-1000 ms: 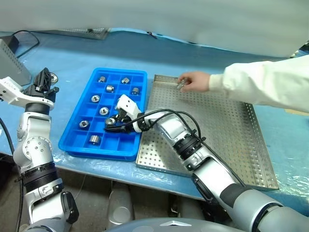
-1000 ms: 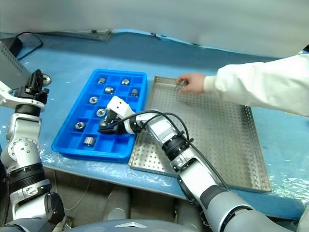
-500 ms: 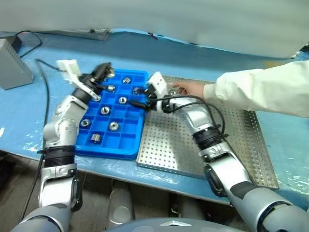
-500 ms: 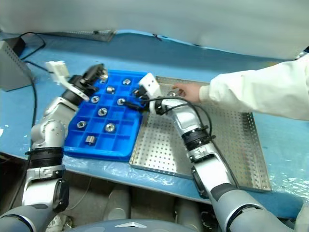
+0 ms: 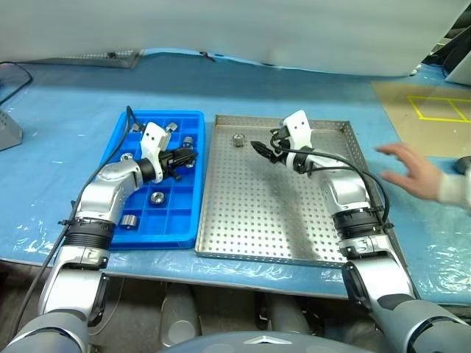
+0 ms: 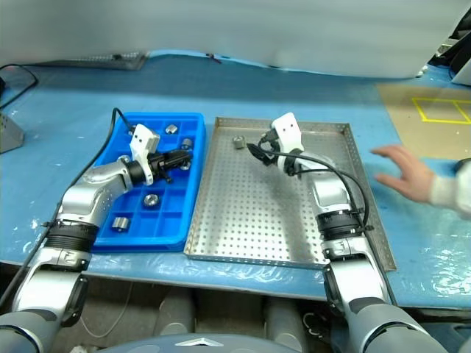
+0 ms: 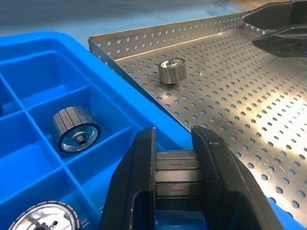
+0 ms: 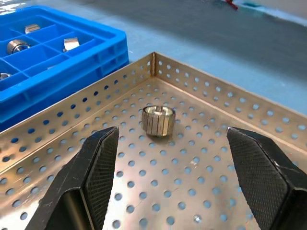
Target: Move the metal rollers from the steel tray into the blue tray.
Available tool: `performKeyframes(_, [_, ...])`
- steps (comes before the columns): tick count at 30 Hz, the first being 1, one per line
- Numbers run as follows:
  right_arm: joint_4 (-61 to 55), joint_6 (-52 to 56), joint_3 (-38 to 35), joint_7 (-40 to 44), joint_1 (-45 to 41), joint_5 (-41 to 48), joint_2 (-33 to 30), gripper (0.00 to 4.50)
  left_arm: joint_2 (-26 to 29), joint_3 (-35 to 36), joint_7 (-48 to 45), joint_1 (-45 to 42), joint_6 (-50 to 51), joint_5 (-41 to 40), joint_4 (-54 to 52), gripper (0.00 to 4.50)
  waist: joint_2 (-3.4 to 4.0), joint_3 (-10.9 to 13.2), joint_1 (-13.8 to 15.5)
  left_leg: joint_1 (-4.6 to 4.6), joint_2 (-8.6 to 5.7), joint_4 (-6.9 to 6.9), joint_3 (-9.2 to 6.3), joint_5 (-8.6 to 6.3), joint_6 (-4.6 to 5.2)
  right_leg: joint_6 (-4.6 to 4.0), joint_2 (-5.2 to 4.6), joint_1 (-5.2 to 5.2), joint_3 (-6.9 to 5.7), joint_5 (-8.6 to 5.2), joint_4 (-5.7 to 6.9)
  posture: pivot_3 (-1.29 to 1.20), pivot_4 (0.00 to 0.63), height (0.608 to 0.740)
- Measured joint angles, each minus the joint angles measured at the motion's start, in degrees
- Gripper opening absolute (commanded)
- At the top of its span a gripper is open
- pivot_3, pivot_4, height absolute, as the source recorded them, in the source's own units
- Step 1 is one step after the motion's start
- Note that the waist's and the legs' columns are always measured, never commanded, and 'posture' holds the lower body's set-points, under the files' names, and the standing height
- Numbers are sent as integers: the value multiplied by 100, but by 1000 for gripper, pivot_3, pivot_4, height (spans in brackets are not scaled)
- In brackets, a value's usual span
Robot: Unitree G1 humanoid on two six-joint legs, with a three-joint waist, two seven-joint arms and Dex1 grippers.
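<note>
The blue tray [image 5: 147, 240] lies left of the steel tray [image 5: 272, 213] and holds several metal rollers, such as the roller [image 5: 157, 197]. My left gripper [image 5: 188, 157] hovers over the blue tray's right columns, shut on a ribbed roller [image 7: 175, 175] clamped between its fingers. One roller [image 5: 238, 140] stands alone near the steel tray's far left corner. My right gripper [image 5: 259, 149] hangs open just right of that roller, which sits beyond its spread fingers [image 8: 103, 163], apart from them.
A person's hand [image 5: 412, 170] is spread over the table to the right of the steel tray. A grey box [image 5: 6, 129] sits at the far left edge. A brown board with yellow lines [image 5: 438, 107] lies at the back right.
My left arm swung in from the far left to above the blue tray. My right gripper opened, left its roller in the blue tray and crossed to the steel tray. The person's hand withdrew right.
</note>
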Motion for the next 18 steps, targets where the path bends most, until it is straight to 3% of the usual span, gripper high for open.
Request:
performKeyframes(4, [-5,5,21,-50,-4,-1,36,3717,37,-76,-85,215,78,157,-245,784,14,-8,27,8,-8,-1,13,-2,4,0,-16,5,1,0,2,-8,150,740])
performKeyframes(8, [61,-32,46,-53,-80,-2,53,3717,0,255,-67,408,647,-252,-642,784,14,-8,25,0,-12,0,14,-3,5,0,-24,-2,-1,0,9,13,150,740])
performKeyframes(12, [186,-140,46,-69,-193,-3,105,3717,314,266,-84,569,682,-119,-876,784,15,-8,-2,6,-8,-6,15,-3,7,0,-24,-6,-2,-1,7,32,150,740])
performKeyframes(18, [624,-355,22,-130,-377,-1,298,3754,257,266,13,821,869,-62,-1220,2775,15,-7,13,-7,-9,-8,15,-5,9,0,-24,-16,-4,-1,3,103,150,740])
